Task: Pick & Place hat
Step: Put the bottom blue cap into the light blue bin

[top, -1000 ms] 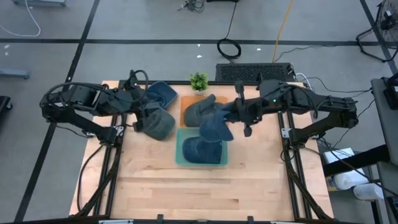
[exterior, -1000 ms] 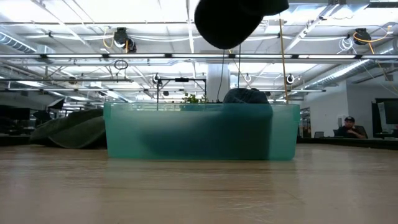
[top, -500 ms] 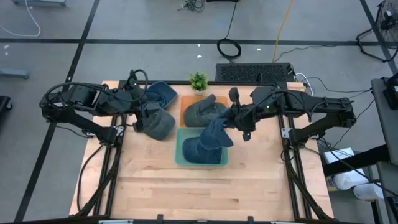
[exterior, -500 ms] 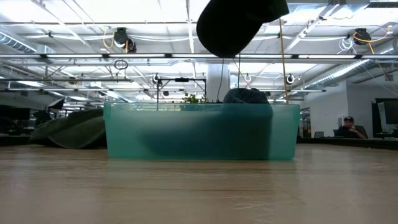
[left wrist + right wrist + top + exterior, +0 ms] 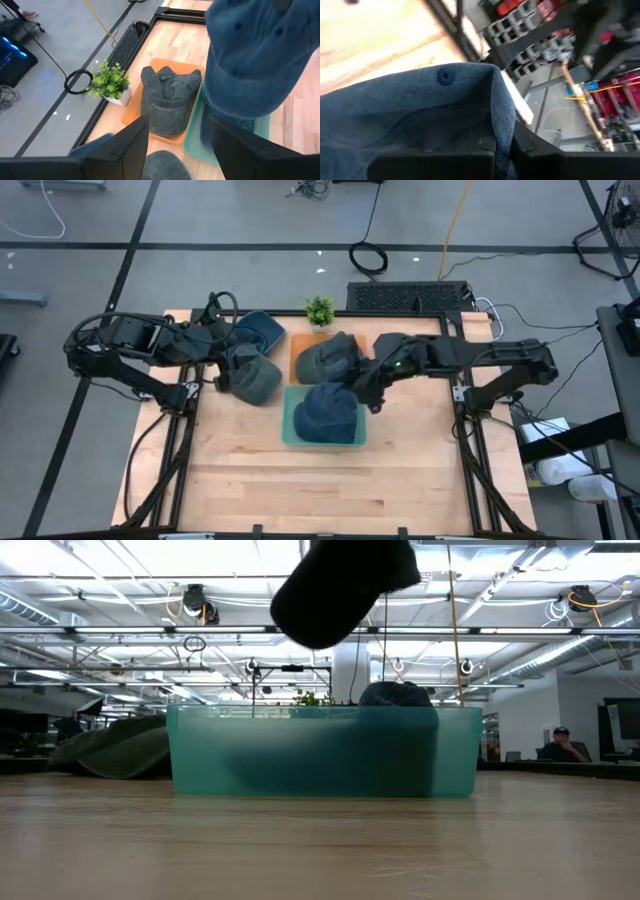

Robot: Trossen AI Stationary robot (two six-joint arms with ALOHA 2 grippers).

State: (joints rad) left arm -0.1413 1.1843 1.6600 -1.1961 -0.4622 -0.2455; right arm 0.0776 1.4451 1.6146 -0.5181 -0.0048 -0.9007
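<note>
The right gripper (image 5: 362, 383) is pinched tight on the blue hat (image 5: 328, 410), which hangs over the teal bin (image 5: 290, 432) at the table's middle. The hat is soft denim, light and floppy (it sags from the grip), so a pinch at the brim or edge cloth suits it best. The left gripper (image 5: 222, 368) waits spread beside a green hat (image 5: 255, 380) at the left. The low view shows the blue hat well clear above the bin's rim, which the high view cannot tell; the left wrist view shows a grey hat (image 5: 167, 100) on an orange tray (image 5: 135, 107) by a plant (image 5: 109, 82). There may be another hat in the bin, though it is blurred.
</note>
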